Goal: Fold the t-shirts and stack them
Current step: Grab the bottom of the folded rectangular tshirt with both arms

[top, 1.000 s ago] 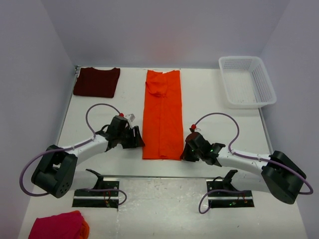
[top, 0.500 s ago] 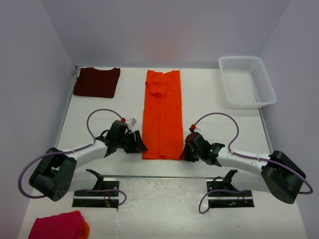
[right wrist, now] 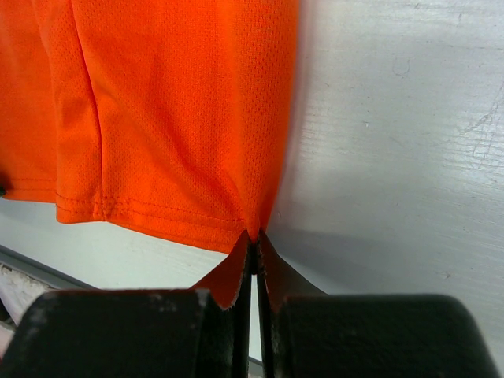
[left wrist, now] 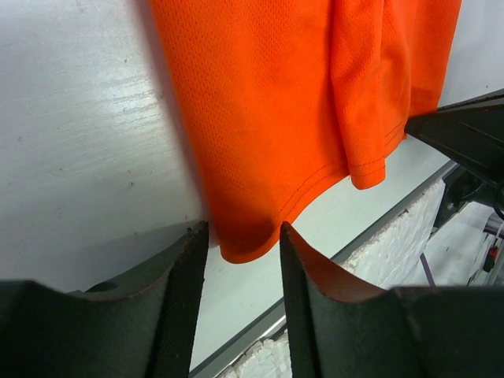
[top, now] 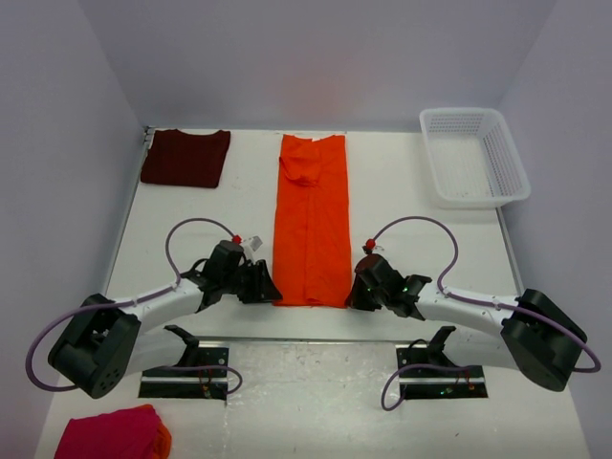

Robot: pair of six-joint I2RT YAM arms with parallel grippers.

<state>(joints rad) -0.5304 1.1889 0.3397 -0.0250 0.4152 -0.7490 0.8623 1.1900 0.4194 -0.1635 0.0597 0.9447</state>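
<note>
Pinching both hem corners looks like the step in hand, prob. ahead of folding the strip end over end. Right gripper (right wrist: 253, 240) has its jaws pressed tight together w/ the near-right hem corner of the orange shirt (top: 311, 220) nipped at the tips, as far as the wrist view shows. Left gripper (left wrist: 242, 236) is partway open, jaws standing either side of the near-left hem corner, cloth between them but not clamped.

To do it well: close the left on the stitched hem, not just the top layer. The strip is folded, so several layers prob. lie there & all need catching. Get both holds equally deep, then lift together & level so the hem edge doesn't skew.

Orange shirt lies flat, left of the basket (top: 478, 198), well apart from it. Long axis runs the same way as the basket's left wall. Collar end is level w/ the basket. Hem end points out past the basket's near rim, toward the arm bases. Maroon shirt (top: 185, 158), already folded, sits further left of the basket, beyond the orange one, level w/ the basket.
</note>
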